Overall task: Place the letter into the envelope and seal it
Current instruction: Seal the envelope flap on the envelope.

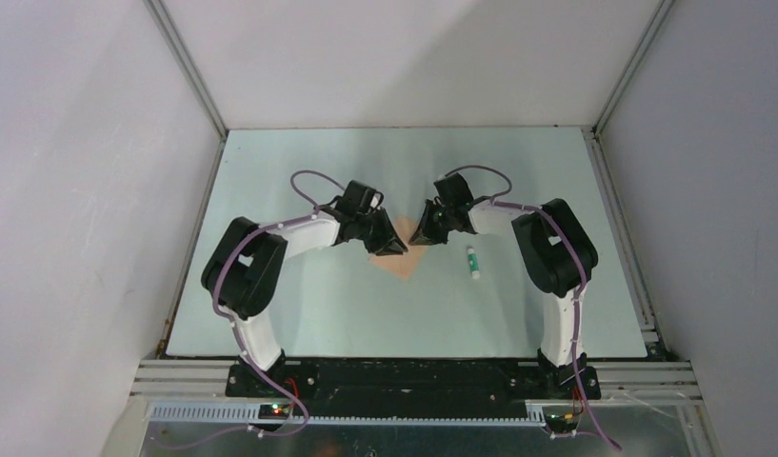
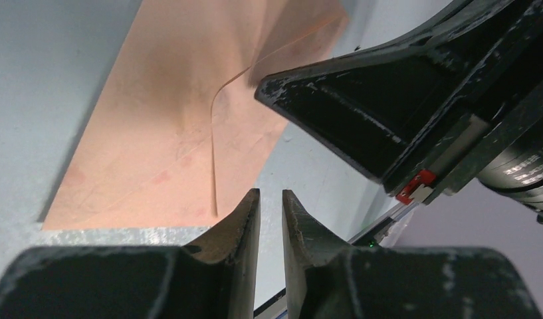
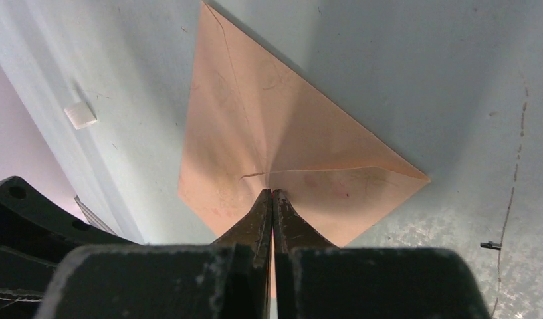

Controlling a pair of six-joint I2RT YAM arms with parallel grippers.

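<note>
Envelope [image 3: 288, 133]: tan, flat at the middle of the table [image 1: 366, 314] between both grippers, partly covered by their black fingers in the overhead view; whether the letter lies inside cannot be told. Right gripper [image 3: 272, 193]: jaws fully closed, tips resting on the envelope by the flap's rounded tip, any pinch of paper not discernible. Left gripper [image 2: 271, 194]: jaws a narrow slit apart, nothing between them, just beside the envelope's edge; small white stick with green middle [image 1: 473, 262] near the envelope's right, label unreadable.
</note>
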